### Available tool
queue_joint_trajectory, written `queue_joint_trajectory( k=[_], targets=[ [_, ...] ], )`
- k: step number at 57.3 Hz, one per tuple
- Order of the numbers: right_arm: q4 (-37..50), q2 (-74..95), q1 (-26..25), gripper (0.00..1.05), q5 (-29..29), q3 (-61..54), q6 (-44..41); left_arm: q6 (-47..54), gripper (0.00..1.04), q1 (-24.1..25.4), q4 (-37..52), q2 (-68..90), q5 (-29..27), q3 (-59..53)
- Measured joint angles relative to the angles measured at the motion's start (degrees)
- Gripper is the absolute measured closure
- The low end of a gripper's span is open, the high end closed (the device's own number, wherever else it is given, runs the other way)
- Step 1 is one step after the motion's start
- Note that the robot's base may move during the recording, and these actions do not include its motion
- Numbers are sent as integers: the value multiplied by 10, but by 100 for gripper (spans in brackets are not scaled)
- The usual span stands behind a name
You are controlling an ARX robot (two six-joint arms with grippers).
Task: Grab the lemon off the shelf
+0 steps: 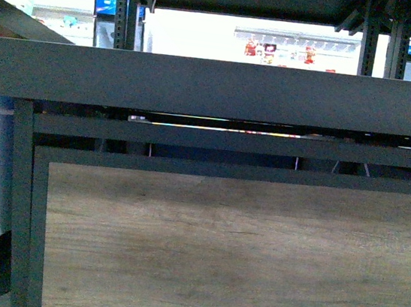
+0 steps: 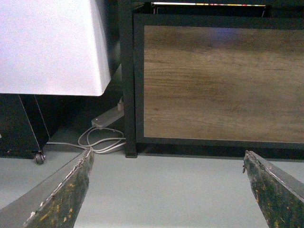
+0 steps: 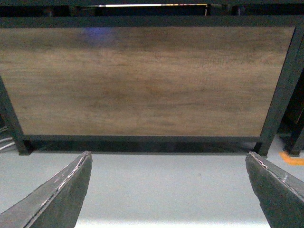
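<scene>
Grey shop floor (image 2: pixel 166 199) under both wrist cams; bright store bg behind the stand in front view. Left end effector (image 2: pixel 168 159): fingers spread wide, nothing btw them. It hangs low just above the floor, facing the wood panel (image 2: pixel 218 80) and the stand's corner post (image 2: pixel 127 85). White cable (image 2: pixel 102 142) and power strip (image 2: pixel 105 120) lie by that post. Right end effector (image 3: pixel 168 159): also spread and empty, similarly low, squared up to the panel's middle.

Outward: shelf (image 1: pixel 19 212) fills the front view w/ its dark tray rim (image 1: pixel 214 86) at cam level, so tray contents are hidden. Lemon not visible in any view. It is prob. on a tray above that rim, i.e. up and fwd from both end effectors. Its long axis and side: can't tell, so no call on which arm is nearer.

Judgement: task barely begun. Next move needs an arm raised over the rim w/o clipping it before any grasp can be lined up.
</scene>
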Motion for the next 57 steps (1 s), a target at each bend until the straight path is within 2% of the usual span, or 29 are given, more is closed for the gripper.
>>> queue_joint_trajectory(
  k=[57],
  targets=[
    [0, 0, 0, 7, 0, 0, 0, 0, 8, 0, 0, 0, 0, 0]
  ],
)
